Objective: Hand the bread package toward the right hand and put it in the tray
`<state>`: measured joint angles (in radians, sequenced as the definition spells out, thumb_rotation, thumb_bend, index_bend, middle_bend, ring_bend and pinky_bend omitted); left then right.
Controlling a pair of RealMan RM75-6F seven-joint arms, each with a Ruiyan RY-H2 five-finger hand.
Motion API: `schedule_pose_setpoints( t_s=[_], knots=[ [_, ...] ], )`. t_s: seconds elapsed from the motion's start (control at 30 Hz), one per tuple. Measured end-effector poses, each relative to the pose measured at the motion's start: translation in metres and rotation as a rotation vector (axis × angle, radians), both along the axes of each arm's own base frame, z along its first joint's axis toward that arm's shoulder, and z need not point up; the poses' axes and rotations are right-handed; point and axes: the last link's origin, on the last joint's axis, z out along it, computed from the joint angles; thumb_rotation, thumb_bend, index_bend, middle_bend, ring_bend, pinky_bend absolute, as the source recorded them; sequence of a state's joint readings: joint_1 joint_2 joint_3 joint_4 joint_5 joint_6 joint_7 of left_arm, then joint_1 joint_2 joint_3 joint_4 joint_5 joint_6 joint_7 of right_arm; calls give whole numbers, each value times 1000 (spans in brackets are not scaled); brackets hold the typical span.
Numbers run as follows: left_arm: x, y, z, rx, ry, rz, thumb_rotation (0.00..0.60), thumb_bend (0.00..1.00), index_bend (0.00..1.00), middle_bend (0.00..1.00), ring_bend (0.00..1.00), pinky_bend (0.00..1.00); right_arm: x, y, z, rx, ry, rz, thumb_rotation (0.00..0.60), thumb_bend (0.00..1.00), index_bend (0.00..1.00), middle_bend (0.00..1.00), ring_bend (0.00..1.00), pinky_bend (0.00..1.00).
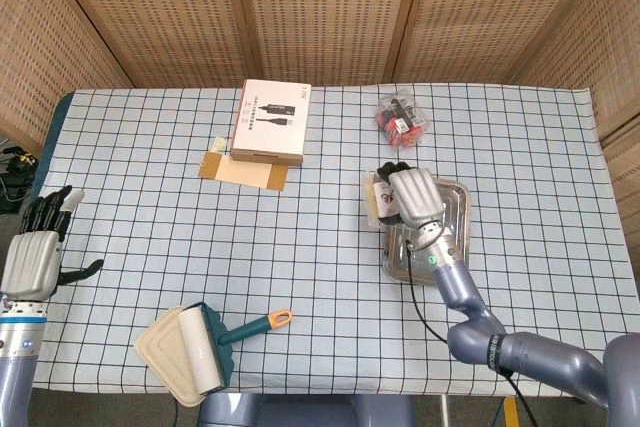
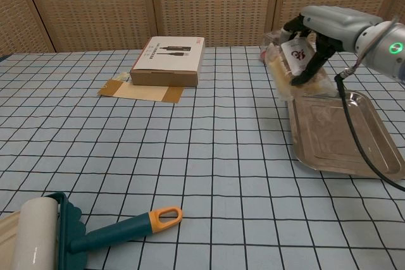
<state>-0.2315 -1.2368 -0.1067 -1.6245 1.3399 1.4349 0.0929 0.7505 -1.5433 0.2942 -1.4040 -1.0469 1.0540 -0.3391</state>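
Observation:
My right hand (image 1: 413,197) (image 2: 319,33) grips the bread package (image 1: 383,201) (image 2: 292,67), a clear bag with a white label and a pale loaf inside. It is lifted off the table, over the left end of the steel tray (image 1: 455,237) (image 2: 345,134). The tray's inside shows nothing in it. My left hand (image 1: 32,255) hangs at the far left table edge with fingers spread, holding nothing; the chest view does not show it.
A brown-and-white box (image 1: 271,120) (image 2: 169,60) lies on a cardboard sheet at the back. A clear pack of red items (image 1: 401,119) sits behind the tray. A lint roller with a teal handle (image 1: 205,344) (image 2: 95,235) lies at the front left.

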Motion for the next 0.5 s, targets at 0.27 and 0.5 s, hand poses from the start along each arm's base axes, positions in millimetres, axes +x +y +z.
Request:
schedule_pose_setpoints(
  t_s=[0.27,0.5],
  knots=[
    [6,-5,-4,-4,18,-20,600,23,0,0,0,0,-60,6,10,-5,20,-159,600,140,684,460,438,593],
    [7,-6,-5,-8,16,-22,600,23,0,0,0,0,-89,14,7,18,45,-216,600,131,286,41,37,149]
  ],
)
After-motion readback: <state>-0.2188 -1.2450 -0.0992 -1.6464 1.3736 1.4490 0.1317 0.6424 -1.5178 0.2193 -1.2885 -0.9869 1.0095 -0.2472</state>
